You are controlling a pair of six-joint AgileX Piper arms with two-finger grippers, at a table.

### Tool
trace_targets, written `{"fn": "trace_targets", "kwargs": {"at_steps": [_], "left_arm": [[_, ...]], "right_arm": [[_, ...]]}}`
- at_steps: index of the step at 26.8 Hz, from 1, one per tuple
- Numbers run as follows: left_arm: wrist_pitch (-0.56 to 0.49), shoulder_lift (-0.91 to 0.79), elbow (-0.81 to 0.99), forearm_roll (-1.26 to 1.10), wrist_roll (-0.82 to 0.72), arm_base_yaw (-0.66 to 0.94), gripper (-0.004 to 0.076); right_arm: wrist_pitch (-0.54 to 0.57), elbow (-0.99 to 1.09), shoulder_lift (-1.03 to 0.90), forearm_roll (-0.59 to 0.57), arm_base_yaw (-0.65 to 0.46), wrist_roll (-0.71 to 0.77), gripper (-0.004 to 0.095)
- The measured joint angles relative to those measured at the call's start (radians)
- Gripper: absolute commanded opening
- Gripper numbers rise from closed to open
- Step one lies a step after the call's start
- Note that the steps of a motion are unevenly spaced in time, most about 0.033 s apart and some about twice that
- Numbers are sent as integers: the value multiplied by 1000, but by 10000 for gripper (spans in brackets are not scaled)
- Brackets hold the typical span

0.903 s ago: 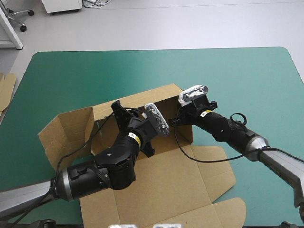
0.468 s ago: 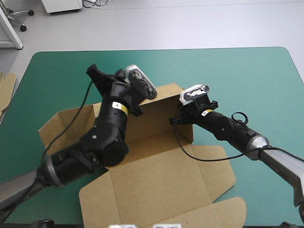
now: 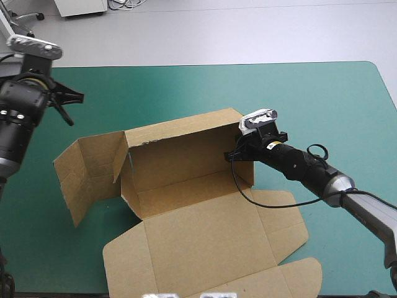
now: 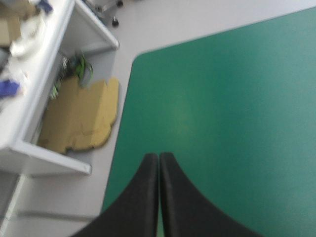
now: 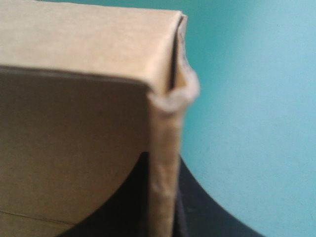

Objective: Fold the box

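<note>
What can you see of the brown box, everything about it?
The box is a cut sheet of brown board, half folded on the teal-green table: its back wall and left side panels stand up, the wide front part lies flat with rounded tabs. The right claw pinches its right end wall.

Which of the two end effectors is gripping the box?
The right end effector, shut on the raised end wall of the box; the left end effector is shut on nothing.

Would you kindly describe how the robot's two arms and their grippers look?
The left arm and right arm are black and jointed; the right arm is silver-grey farther back and bears a small yellow label near its wrist. The left gripper and right gripper have narrow, tapering black fingers.
</note>
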Motion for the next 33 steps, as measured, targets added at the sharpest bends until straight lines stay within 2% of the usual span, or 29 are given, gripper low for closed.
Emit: {"fn": "trace_targets", "kwargs": {"at_steps": [3,8,14,16,23,26,27,29,33], "left_arm": [[10,23,0,-263,114,199,-4],[8,65,25,-534,258,370,-9],[-11,93,56,-585,315,384,-11],[-15,108,61,-588,322,384,-14],[-23,138,66,-599,322,384,-14],[-24,144,66,-619,323,384,-14],[-25,146,66,-630,327,384,-14],[-23,146,66,-646,330,384,-14],[-23,146,66,-672,332,384,-14]], "right_arm": [[63,-22,0,0,-35,30,-14],[316,-119,13,-46,-161,107,-14],[640,-310,31,-292,-245,267,-14],[716,-383,33,-336,-249,296,-14],[858,-659,73,-349,-249,352,-14],[981,-792,159,-353,-249,379,-14],[1059,-859,236,-354,-249,387,-14],[1124,-911,330,-360,-249,396,-14],[1144,-933,410,-359,-249,406,-14]]}}
